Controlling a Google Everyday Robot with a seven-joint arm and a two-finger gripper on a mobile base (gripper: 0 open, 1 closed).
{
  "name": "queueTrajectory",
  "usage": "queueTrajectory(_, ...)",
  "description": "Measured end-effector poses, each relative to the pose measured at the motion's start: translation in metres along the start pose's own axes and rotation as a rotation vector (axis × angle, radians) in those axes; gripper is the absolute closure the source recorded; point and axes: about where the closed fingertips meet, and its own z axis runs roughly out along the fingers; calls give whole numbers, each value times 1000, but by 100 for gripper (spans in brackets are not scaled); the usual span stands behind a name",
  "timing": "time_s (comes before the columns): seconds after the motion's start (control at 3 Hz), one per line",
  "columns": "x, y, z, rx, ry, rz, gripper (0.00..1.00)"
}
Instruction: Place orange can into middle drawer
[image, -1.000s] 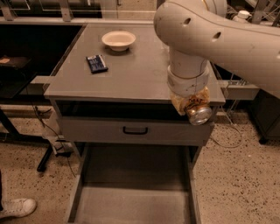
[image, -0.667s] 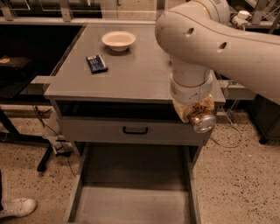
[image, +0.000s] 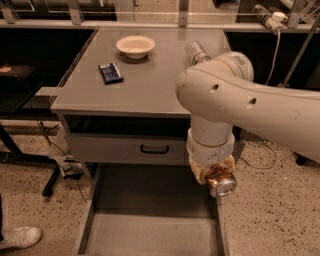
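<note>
My gripper (image: 218, 176) hangs from the big white arm in front of the cabinet's right side. It is shut on the orange can (image: 220, 182), which lies tilted with a shiny silver end facing the camera. The middle drawer (image: 150, 232) is pulled open below, a wide grey tray with a flat bare floor. The can hangs above the drawer's right side wall, near its back corner, and does not touch it.
A grey drawer front with a black handle (image: 154, 149) is shut above the open tray. On the cabinet top (image: 150, 90) are a white bowl (image: 135, 46), a dark blue packet (image: 110, 73) and a clear bottle (image: 197, 51) lying behind the arm. A white shoe (image: 17, 236) is at the lower left.
The arm has lowered the can from level with the cabinet top to below the shut drawer front, and slightly to the left. The drawer and the tabletop things have not moved.
</note>
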Motion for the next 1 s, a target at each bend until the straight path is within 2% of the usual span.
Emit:
queueTrajectory(0.33, 6, 4, 6, -15, 18, 1, 100)
queueTrajectory(0.67, 15, 19, 21, -39, 33, -17, 100)
queueTrajectory(1.0, 30, 59, 49, -119, 51, -29, 100)
